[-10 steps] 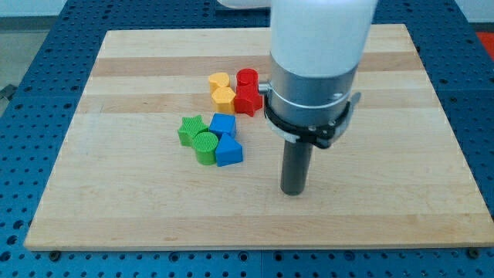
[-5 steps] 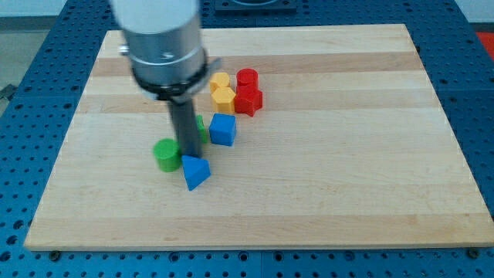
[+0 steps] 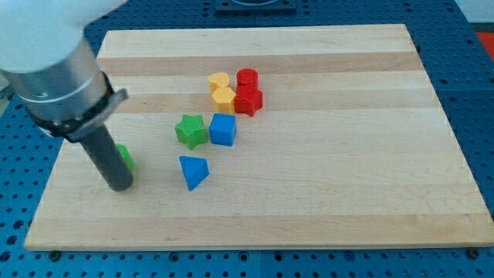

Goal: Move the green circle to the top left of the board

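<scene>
Pushing on, you risk my tip point(image 3: 120, 185) losing the green circle point(image 3: 124, 157) half-hidden behind it; no fingers exist.

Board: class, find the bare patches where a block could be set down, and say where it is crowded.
Free: the whole side at the view's right of the red blocks, and the strip along the board's bottom edge. Crowded: the middle, around the yellow blocks, green star, blue cube and blue triangle; my tip hides most of the green circle.
</scene>
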Robot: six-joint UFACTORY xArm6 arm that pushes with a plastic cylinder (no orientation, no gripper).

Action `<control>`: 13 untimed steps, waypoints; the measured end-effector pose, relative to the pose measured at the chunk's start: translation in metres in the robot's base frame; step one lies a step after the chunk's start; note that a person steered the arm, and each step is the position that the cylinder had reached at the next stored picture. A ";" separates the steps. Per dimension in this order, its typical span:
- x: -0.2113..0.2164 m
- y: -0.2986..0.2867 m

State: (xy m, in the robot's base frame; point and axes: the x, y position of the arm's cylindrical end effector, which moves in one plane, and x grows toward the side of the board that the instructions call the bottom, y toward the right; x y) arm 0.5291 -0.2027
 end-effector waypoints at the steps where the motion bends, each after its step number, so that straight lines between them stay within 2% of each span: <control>1: -0.051 -0.023; 2: -0.103 -0.024; 3: -0.135 -0.024; 5: -0.145 -0.011; 7: -0.232 -0.028; 8: -0.223 -0.026; 9: -0.177 -0.026; 10: -0.159 -0.047; 12: -0.241 -0.068; 13: -0.257 -0.068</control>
State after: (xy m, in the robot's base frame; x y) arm 0.2725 -0.2709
